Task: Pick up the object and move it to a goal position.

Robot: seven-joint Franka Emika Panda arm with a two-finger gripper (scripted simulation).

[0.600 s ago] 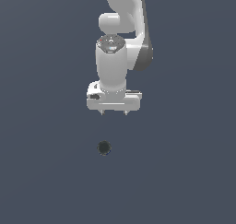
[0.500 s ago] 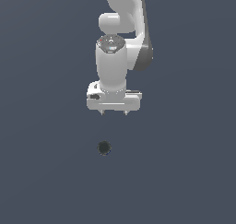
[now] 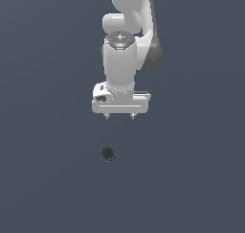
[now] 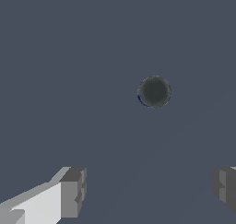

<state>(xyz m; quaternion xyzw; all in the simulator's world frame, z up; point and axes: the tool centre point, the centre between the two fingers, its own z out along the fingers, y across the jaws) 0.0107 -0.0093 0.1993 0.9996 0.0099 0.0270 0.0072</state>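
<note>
Against a plain slate-grey floor, we hover our gripper (image 3: 120,116) with jaws spread and empty, well above the can (image 3: 108,154), so we judge this the approach step, needing alignment, descent, then closing.
</note>
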